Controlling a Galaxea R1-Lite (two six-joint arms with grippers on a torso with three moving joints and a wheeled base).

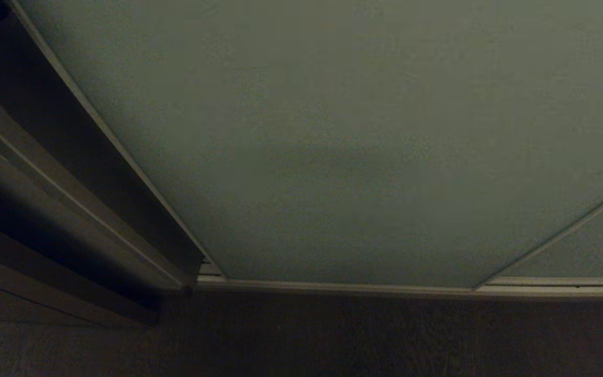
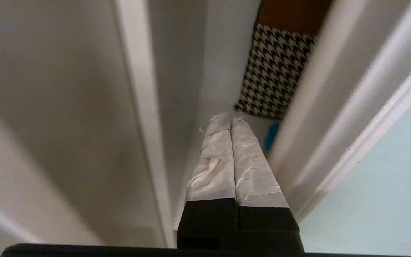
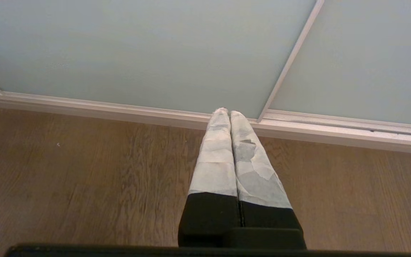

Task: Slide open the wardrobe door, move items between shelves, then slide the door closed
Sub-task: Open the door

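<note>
White-taped left gripper [image 2: 230, 119], pressed together and empty, points into the gap beside the sliding wardrobe door [image 2: 380, 171], toward a houndstooth cushion [image 2: 275, 71]. Right gripper [image 3: 226, 112], likewise together, hangs over the wooden floor [image 3: 84, 178].

- The sliding wardrobe door [image 1: 333, 146] is a smooth, matt grey-green panel, like frosted glass or laminate, with no sheen.
- Its thin frame [image 3: 291, 59] is smooth cream strip with a faint satin gloss.
- The floor [image 3: 84, 185] is brown wood with a clear grain, matt.
- The side frame [image 1: 71, 199] looks like cream-white board, dull.
- The left gripper [image 2: 230, 119] and right gripper [image 3: 226, 111] have fingers wrapped in wrinkled white tape or paper over matt black plastic.
- The cushion [image 2: 275, 71] is woven houndstooth cloth.
- The wardrobe's inner wall [image 2: 59, 117] is smooth, matt white board.
</note>
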